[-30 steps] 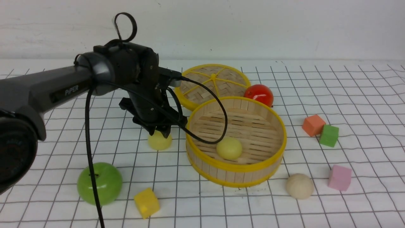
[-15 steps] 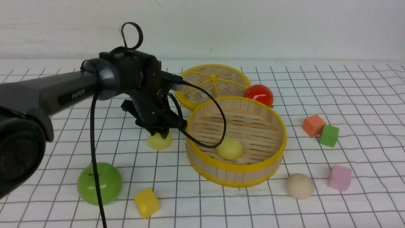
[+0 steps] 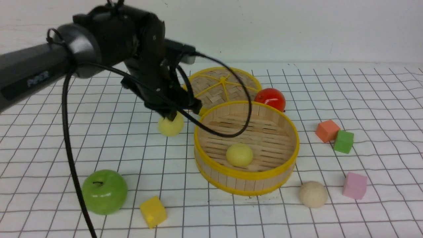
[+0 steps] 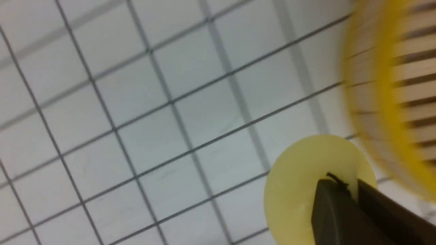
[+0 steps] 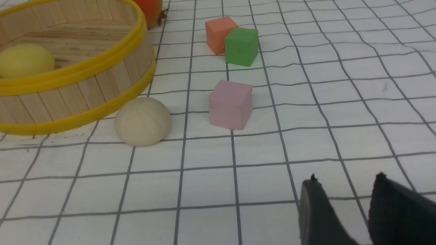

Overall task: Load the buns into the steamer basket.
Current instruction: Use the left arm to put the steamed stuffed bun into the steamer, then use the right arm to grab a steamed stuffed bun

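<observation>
"Up and away from its earlier spot on the table (image 3: 132,215) has come the pale yellow bun (image 3: 171,126), together with the left tool (image 3: 170,115). How is it held?"

"By its crown: the tips have come together and look to be pinching a bit of its surface. It seems off the table, outside the basket, on the robot's left of it."

"Will it travel well?"

"I'd guess it is light and a little soft, so it should give under the tips without breaking. But it's a rounded, smooth thing and the bite is small; it could roll out. A hold across the middle would be surer."

"And its looks?"

"Plain pale yellow, a smooth rounded dome with a matte skin, no marks that I can make out."

"What lies around it?"

"Nearest, the steamer basket (image 3: 248,183), yellow-rimmed with a slatted floor, and the second yellow bun (image 3: 239,154) resting inside. Beyond that, outside the basket on the robot's right, the cream-beige bun (image 3: 313,194) sits on the table."

"The right tool (image 5: 347,183)?"

"Spread, nothing between its tips. The green apple (image 3: 104,192) and yellow cube (image 3: 153,212) aren't wanted."
</observation>
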{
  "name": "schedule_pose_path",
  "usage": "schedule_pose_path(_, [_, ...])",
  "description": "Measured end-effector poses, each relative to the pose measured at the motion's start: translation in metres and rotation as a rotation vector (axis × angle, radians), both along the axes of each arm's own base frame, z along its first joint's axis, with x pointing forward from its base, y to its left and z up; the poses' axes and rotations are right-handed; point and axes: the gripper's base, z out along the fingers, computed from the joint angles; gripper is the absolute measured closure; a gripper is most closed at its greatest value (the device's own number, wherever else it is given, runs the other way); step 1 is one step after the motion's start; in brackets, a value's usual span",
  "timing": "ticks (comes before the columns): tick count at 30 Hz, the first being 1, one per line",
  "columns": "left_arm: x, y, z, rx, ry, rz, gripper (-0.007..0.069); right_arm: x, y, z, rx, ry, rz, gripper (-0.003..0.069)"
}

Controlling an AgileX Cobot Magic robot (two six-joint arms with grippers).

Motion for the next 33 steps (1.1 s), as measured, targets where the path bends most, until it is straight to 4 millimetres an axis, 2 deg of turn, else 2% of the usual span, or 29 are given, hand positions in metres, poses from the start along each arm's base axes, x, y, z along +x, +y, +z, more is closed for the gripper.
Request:
schedule_pose_path(2, [-0.011,-0.02,0.02,-0.05,-0.07,-0.054,0.0638,0.0,0.0,0.0,0.0,0.0,0.0,0.042])
schedule_pose_path(3, [-0.011,-0.022,0.022,-0.056,-0.077,-0.059,0.0638,0.0,0.0,0.0,0.0,0.0,0.0,0.042])
schedule_pose_path(5, [-0.013,-0.042,0.024,-0.1,-0.127,-0.108,0.0638,0.0,0.0,0.0,0.0,0.0,0.0,0.042])
schedule_pose_path(8, [-0.003,-0.062,0.001,-0.128,-0.159,-0.139,0.0638,0.0,0.0,0.0,0.0,0.0,0.0,0.042])
schedule_pose_path(12, [0.018,-0.075,-0.043,-0.129,-0.164,-0.142,0.0626,0.0,0.0,0.0,0.0,0.0,0.0,0.042])
schedule_pose_path(14, [0.024,-0.077,-0.058,-0.124,-0.165,-0.142,0.0603,0.0,0.0,0.0,0.0,0.0,0.0,0.042])
schedule_pose_path(18, [0.031,-0.078,-0.08,-0.108,-0.139,-0.137,0.0489,0.0,0.0,0.0,0.0,0.0,0.0,0.042])
schedule_pose_path(20, [0.033,-0.075,-0.082,-0.108,-0.137,-0.127,0.0398,0.0,0.0,0.0,0.0,0.0,0.0,0.042])
schedule_pose_path(21, [0.033,-0.075,-0.082,-0.109,-0.136,-0.126,0.0398,0.0,0.0,0.0,0.0,0.0,0.0,0.042])
schedule_pose_path(22, [0.035,-0.073,-0.08,-0.127,-0.141,-0.101,0.03,0.0,0.0,0.0,0.0,0.0,0.0,0.042])
schedule_pose_path(24, [0.035,-0.072,-0.077,-0.142,-0.139,-0.079,0.0253,0.0,0.0,0.0,0.0,0.0,0.0,0.042])
schedule_pose_path(27, [0.028,-0.066,-0.051,-0.185,-0.142,-0.028,0.0112,0.0,0.0,0.0,0.0,0.0,0.0,0.042])
schedule_pose_path(28, [0.027,-0.066,-0.049,-0.184,-0.139,-0.026,0.0101,0.0,0.0,0.0,0.0,0.0,0.0,0.042])
schedule_pose_path(29, [0.015,-0.063,-0.025,-0.195,-0.143,-0.025,0.0069,0.0,0.0,0.0,0.0,0.0,0.0,0.042])
schedule_pose_path(30, [0.012,-0.062,-0.019,-0.197,-0.141,-0.024,0.0067,0.0,0.0,0.0,0.0,0.0,0.0,0.042])
schedule_pose_path(31, [0.001,-0.059,0.0,-0.2,-0.133,-0.024,0.0067,0.0,0.0,0.0,0.0,0.0,0.0,0.042])
schedule_pose_path(33, [-0.022,-0.051,0.034,-0.232,-0.138,-0.011,0.0113,0.0,0.0,0.0,0.0,0.0,0.0,0.042])
